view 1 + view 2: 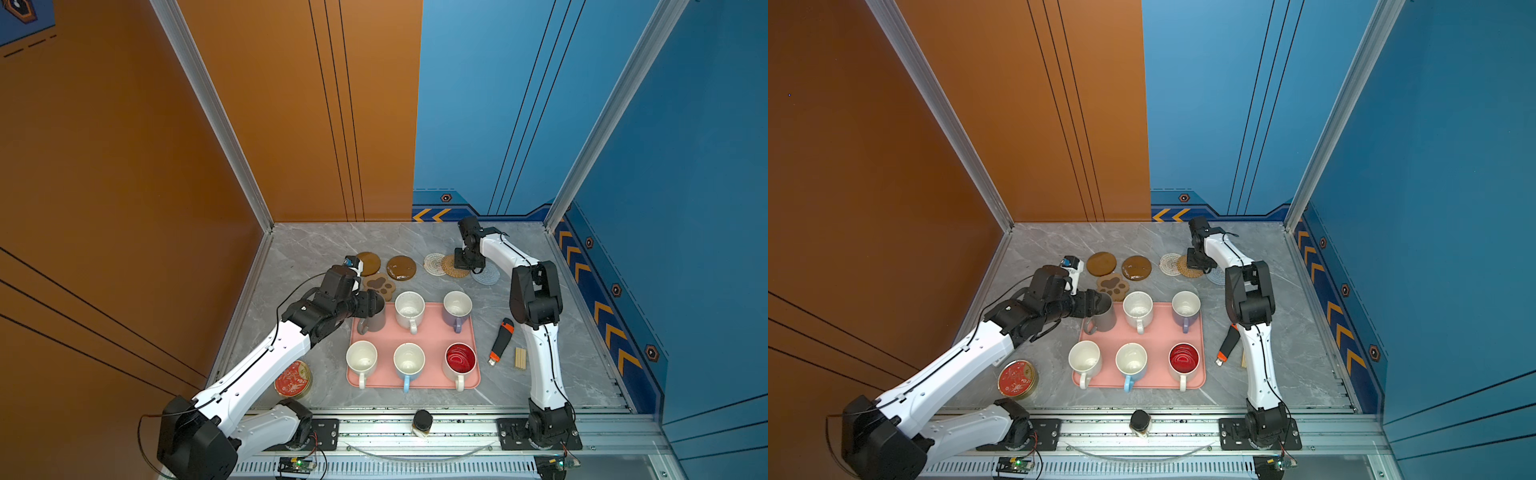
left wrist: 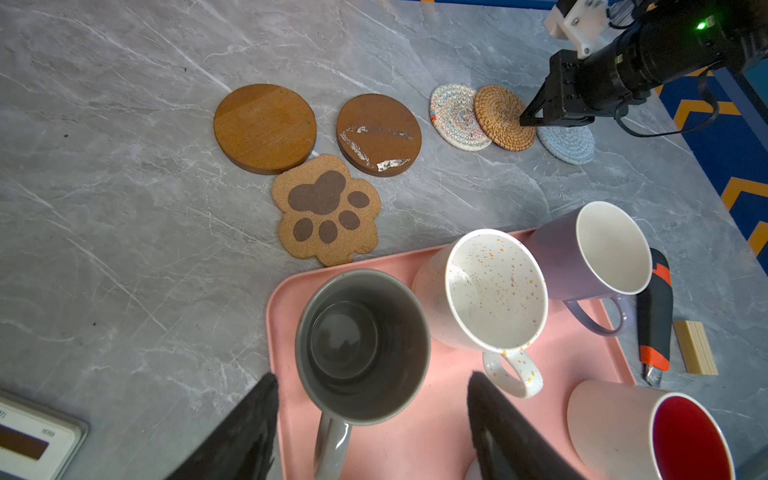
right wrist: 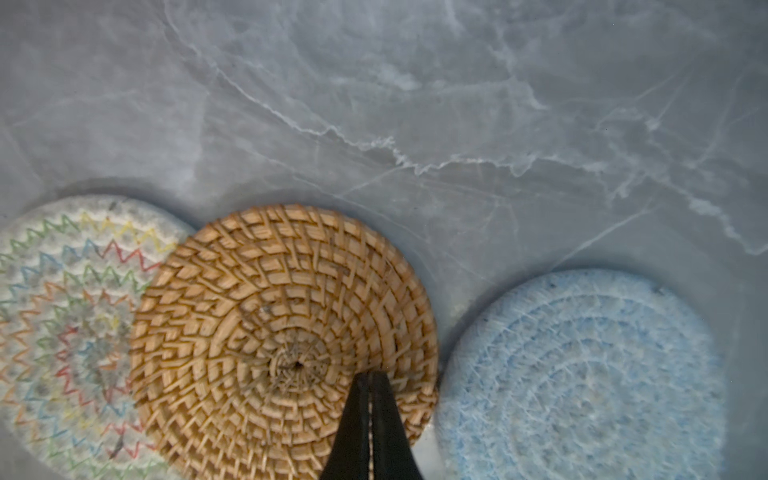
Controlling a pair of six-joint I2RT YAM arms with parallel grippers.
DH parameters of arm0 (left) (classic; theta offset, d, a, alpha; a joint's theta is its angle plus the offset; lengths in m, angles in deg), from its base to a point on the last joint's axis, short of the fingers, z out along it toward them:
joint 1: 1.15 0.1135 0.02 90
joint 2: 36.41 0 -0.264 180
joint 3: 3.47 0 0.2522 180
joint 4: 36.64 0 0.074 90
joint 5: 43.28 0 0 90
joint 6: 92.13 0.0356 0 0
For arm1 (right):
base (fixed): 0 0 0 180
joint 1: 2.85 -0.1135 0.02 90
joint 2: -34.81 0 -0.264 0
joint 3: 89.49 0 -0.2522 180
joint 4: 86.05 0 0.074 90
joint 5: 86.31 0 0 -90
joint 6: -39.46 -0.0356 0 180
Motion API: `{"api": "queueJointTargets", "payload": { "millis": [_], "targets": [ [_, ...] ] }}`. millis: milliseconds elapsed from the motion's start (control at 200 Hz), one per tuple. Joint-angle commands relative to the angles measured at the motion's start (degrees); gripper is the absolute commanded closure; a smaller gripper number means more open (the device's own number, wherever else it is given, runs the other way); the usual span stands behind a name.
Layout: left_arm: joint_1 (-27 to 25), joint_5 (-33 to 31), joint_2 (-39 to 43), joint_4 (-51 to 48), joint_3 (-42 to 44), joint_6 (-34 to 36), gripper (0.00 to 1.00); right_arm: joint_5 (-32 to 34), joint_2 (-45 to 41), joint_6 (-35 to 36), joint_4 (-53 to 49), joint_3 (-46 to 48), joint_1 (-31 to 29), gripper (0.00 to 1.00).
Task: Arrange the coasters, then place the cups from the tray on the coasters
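Note:
Six cups stand on the pink tray. My left gripper is open and hovers above the tall grey cup at the tray's back left corner, its fingers apart from the cup's wall. Behind the tray lie the coasters: two brown discs, a paw-shaped one, a white woven round, a tan rattan round overlapping it, and a grey-blue round. My right gripper is shut, nothing between the jaws, tips down on the rattan coaster near its edge.
A red-topped tin sits front left beside the left arm. Right of the tray lie a black and orange knife and a small wooden block. A dark jar stands on the front rail. Walls close in on three sides.

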Motion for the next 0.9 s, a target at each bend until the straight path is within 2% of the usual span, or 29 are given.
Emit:
{"api": "queueJointTargets", "payload": {
  "millis": [0,416,596,896],
  "targets": [
    [-0.3,0.0,-0.5,-1.0,-1.5,-0.2,0.28,-1.2,-0.9,-0.9,0.3,2.3,0.8,1.0],
    [-0.7,0.2,-1.7,-1.0,-2.2,-0.5,0.28,-1.3,-3.8,-0.2,1.0,6.4,4.1,1.0],
    [-1.1,0.6,-2.9,-1.0,-3.0,-0.5,0.28,-3.2,-3.8,0.0,1.9,6.5,3.8,1.0],
    [-1.4,-0.1,-2.3,-1.0,-2.8,-0.3,0.28,-1.9,-3.4,-0.6,2.0,5.9,5.4,1.0]
  ]
}}
